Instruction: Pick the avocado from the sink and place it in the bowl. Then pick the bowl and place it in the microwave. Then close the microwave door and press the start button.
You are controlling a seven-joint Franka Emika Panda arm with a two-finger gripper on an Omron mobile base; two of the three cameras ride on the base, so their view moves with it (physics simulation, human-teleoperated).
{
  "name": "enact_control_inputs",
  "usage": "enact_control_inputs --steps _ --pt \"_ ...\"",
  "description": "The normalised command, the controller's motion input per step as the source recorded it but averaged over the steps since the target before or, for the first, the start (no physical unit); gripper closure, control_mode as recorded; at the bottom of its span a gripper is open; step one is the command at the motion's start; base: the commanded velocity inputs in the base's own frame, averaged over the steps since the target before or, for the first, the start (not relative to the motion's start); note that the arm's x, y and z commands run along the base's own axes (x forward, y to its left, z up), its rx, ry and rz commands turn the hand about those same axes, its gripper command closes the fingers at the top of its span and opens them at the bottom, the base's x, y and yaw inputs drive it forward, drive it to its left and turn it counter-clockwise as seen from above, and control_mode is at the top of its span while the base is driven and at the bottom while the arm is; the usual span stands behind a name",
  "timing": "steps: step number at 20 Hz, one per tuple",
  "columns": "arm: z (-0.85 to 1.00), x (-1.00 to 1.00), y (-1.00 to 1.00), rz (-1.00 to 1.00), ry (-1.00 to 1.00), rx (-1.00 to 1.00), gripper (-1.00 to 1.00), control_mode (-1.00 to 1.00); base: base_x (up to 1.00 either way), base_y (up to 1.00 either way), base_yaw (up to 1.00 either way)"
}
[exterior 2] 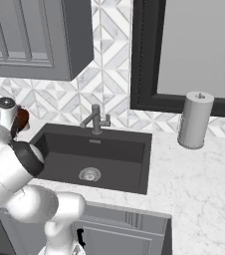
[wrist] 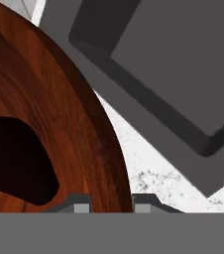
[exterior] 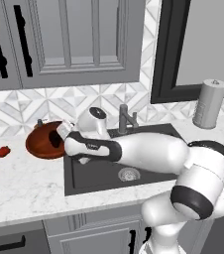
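Note:
The reddish-brown wooden bowl [exterior: 40,143] is held up above the marble counter left of the dark sink [exterior: 99,174]. The nearly black avocado [wrist: 15,158] lies inside the bowl [wrist: 69,114]. My gripper [exterior: 62,135] reaches over the sink's left edge to the bowl's near rim. In the hand view the two fingertips of my gripper [wrist: 112,204] stand on either side of that rim, shut on it. A sliver of the bowl [exterior 2: 23,118] shows behind the hand in the right base view. The microwave, its door and the start button are out of view.
A small red item [exterior: 3,151] lies on the counter left of the bowl. The grey faucet [exterior: 126,118] stands behind the sink [exterior 2: 115,149], whose drain [exterior: 129,174] is bare. A paper towel roll [exterior: 209,104] stands at the right. Grey cabinets hang overhead.

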Motion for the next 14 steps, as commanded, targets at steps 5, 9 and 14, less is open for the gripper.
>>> enact_control_inputs --steps 5,9,14 --pt "0.98 -0.59 -0.43 -0.39 0.01 0.0 1.0 -1.0 0.0 0.0 0.0" --pt "0.98 -0.68 -0.61 -0.35 0.03 0.0 1.0 -1.0 0.0 0.0 0.0" --pt "1.0 -0.66 -0.75 -0.28 0.09 0.0 1.0 -1.0 0.0 0.0 0.0"
